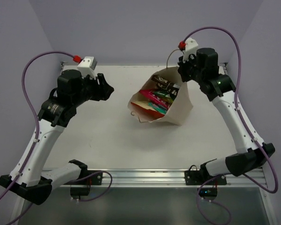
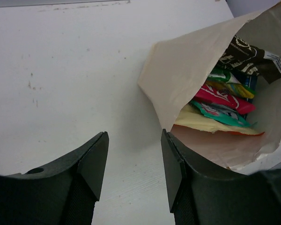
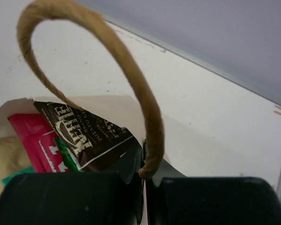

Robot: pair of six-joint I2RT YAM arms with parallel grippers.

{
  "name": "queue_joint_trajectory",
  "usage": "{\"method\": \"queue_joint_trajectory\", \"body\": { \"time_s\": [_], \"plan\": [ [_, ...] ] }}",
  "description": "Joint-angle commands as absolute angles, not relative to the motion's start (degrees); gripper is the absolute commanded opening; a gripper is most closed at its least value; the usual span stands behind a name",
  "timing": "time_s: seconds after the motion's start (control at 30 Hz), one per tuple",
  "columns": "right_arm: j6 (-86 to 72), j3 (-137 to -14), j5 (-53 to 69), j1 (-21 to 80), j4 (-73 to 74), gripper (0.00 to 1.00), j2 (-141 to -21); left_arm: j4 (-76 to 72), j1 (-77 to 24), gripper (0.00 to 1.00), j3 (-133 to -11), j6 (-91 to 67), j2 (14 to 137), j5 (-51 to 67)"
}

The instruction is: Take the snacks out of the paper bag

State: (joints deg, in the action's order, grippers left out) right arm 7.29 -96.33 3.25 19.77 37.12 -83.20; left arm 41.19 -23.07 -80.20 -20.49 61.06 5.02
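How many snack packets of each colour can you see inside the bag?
Dark brown packet: 1
Green packet: 1
Blue packet: 1
Magenta packet: 1
Teal packet: 1
Cream-and-orange packet: 1
Total: 6

Left gripper [image 2: 133, 145] open, arm reaching forward; right gripper [image 3: 144, 180] raised, jaws seemingly pressed together.

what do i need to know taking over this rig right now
Left gripper open, empty, over the table, facing the bag mouth, not touching it.
Right gripper shut on the bag rim beside the handle, holding the mouth open.
Snacks: all that show are inside the bag; none on the table.
Done: bag opened. Left: take out every snack.
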Motion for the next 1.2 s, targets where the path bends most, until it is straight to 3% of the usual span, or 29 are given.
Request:
{"method": "queue_joint_trajectory", "body": {
  "time_s": [0.0,0.27,0.5,0.87,1.17],
  "plan": [
    [11.06,-92.22,-9.3,21.09,17.87,0.0,-75.51,37.37,-23.47,0.56,-83.14,-21.8,63.36,11.41],
    [5.99,-75.97,-17.4,26.28,13.01,0.0,-70.49,30.25,-30.05,0.56,-81.48,-28.98,68.11,11.08],
    [0.44,-72.95,-18.9,27.51,14.85,0.0,-69.96,21.2,-46.47,0.54,-80.07,-35.77,75.58,-0.85],
    [-8.25,-73.74,-18.46,28.04,18.45,0.0,-69.52,5.02,-49.22,0.52,-78.39,-55.62,87.43,-11.77],
    [-11.16,-73.83,-14.42,28.04,19.34,0.0,-69.35,2.38,-49.57,0.54,-82.44,-62.57,98.16,-13.62]
  ]
}}
